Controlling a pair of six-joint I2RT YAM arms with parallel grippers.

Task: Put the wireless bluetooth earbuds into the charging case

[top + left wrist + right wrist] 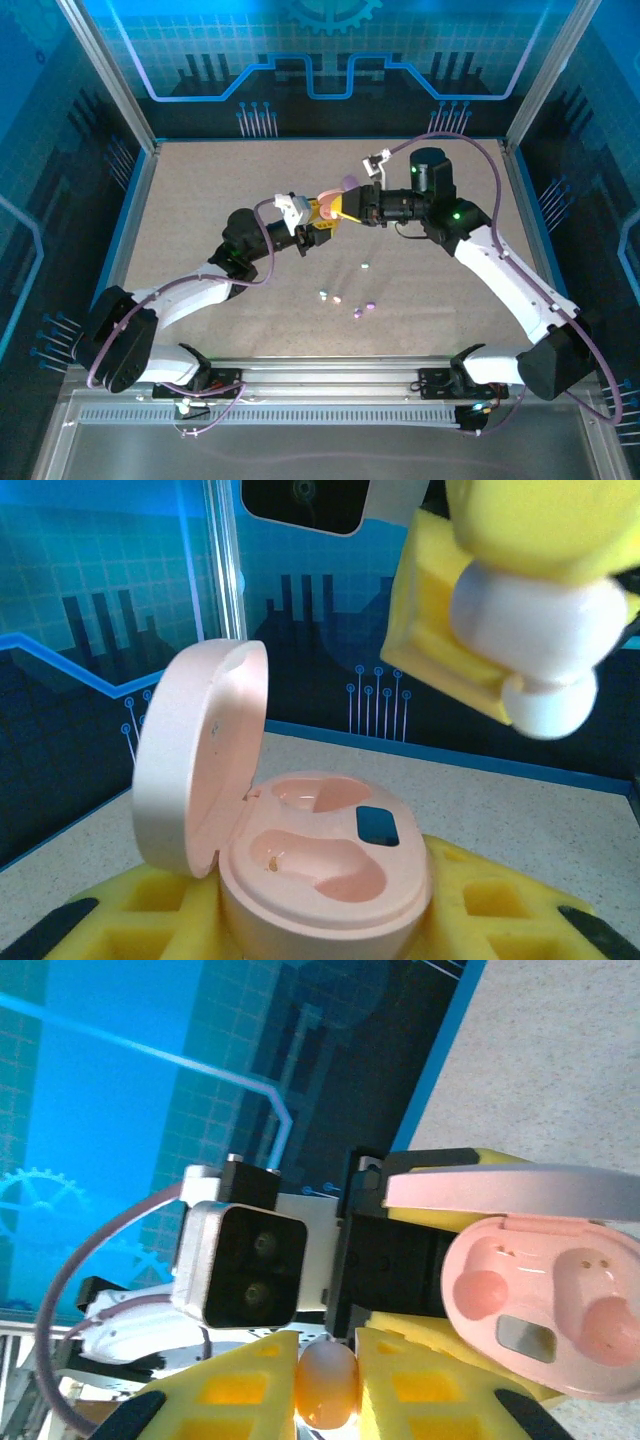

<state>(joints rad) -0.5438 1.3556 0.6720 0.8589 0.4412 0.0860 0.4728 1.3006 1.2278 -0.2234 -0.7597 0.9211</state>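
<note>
One cream earbud [326,1385] sits pinched in my right gripper [347,205], near the open pink charging case [320,880] clamped in my left gripper [322,222]; other earbuds [357,314] lie loose on the surface [200,220].

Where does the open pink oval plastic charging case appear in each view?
Top external: centre, where both arms meet, the open pink oval charging case.
Left wrist: case bottom centre, lid raised at left.
Right wrist: case right side, cavities facing camera.
Shared landmark: the yellow foam pads clamping it.
</note>
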